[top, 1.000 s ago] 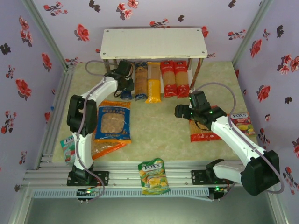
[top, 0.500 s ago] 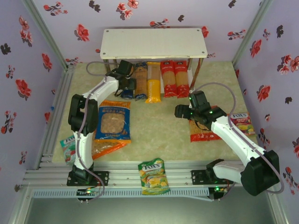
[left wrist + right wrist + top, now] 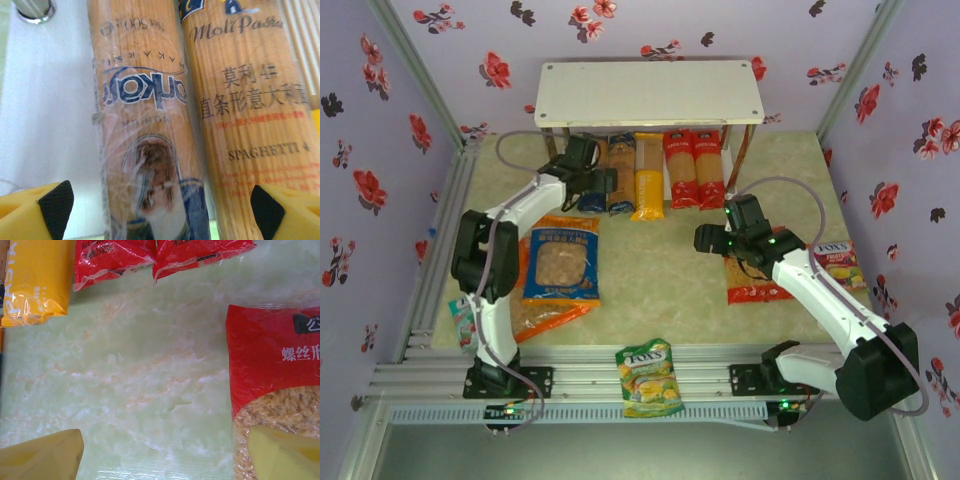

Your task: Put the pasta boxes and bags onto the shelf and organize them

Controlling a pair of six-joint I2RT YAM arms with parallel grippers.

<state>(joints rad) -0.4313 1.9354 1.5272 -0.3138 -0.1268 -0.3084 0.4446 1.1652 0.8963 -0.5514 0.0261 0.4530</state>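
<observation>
Brown, blue-ended pasta boxes (image 3: 145, 125) lie side by side on the lower board of the shelf (image 3: 650, 92), upper centre of the top view. The left gripper (image 3: 162, 205) hangs over them, fingers spread wide. The right gripper (image 3: 165, 455), likewise spread, hovers at the edge of the red bag (image 3: 270, 350).

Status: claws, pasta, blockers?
Left claw open over two brown spaghetti packs on white shelf board. Right claw open by red plastic pasta bag. Nothing blocking.

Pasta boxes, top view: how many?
5, side by side on the shelf's lower board, left to right: brown box partly under the left arm, second brown box, yellow box, red box, second red box. Top board hides the back.
</observation>
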